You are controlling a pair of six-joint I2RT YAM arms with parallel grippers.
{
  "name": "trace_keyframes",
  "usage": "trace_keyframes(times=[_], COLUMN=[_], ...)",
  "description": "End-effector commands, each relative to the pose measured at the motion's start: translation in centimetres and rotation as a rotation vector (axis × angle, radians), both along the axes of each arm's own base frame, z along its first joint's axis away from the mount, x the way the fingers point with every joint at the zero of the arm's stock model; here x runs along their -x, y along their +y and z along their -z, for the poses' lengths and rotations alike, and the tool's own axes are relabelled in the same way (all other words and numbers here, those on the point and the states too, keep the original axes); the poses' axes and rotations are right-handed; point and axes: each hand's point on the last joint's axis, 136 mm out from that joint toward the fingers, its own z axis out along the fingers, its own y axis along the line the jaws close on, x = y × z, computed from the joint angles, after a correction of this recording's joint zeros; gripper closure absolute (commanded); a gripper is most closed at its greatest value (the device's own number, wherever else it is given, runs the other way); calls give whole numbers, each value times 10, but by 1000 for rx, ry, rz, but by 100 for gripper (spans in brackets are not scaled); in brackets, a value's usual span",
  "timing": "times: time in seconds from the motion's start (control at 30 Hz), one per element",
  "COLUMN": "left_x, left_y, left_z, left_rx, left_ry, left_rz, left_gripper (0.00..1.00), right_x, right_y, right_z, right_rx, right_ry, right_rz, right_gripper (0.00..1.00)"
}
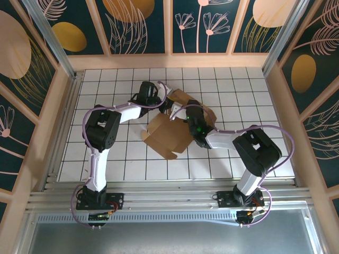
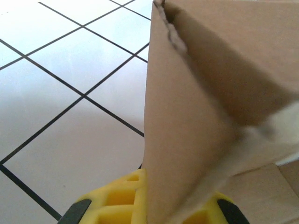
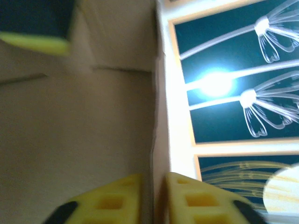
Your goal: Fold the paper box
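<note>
Right, from the top camera the paper box [image 1: 170, 136] lies half opened out near the middle of the table [image 1: 106, 164], a little closer to its far edge than its near edge. One flap is spread flat towards the near edge, and other panels are raised where the arms meet. The left gripper [image 1: 166, 102] comes in from the left side at the box's far part and the right gripper [image 1: 183, 112] from the right side, the two close together. I judge the step in hand to be standing a wall up and creasing it. The patterned walls [image 1: 137, 26] sit well apart from all this, so what stands in my way is mostly the other arm. On the left wrist camera a raised panel of the paper box [image 2: 196, 116] runs edge-on into the left gripper [image 2: 173, 207], whose jaws are closed on it, with tiled table [image 2: 70, 116] to one side. I would use this pinch as the anchor and hold it low on the panel so that the fold line bends, not the panel. On the right wrist camera the right gripper [image 3: 156, 198] has its fingers close together with a cardboard edge [image 3: 84, 130] in the slit between them. Whether they pinch it or have slack, I cannot tell. Beyond the edge I see the wall [image 3: 233, 93]. I would move this arm slowly, since pulling against the left could tear or skew the sheet.
</note>
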Motion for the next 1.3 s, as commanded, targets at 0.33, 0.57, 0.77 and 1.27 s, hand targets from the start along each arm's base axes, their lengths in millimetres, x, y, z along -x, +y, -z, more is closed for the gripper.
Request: trace_keyframes(times=[0.33, 0.57, 0.77, 1.27], left_x=[18, 22, 22, 18], left_y=[-13, -15, -18, -26], left_z=[-7, -14, -11, -4], left_rx=[-7, 6, -24, -60], left_ry=[-82, -139, -167, -166], left_rz=[93, 110, 117, 78], left_gripper=[100, 99, 98, 78], right_x=[43, -10, -15, -9], right_y=[32, -31, -25, -2], right_z=[-141, -122, -75, 1], right_rx=[-737, -1170, -1216, -1223], right_ry=[407, 831, 994, 1128], right_rz=[-224, 75, 187, 297], right_gripper=[1, 9, 10, 40])
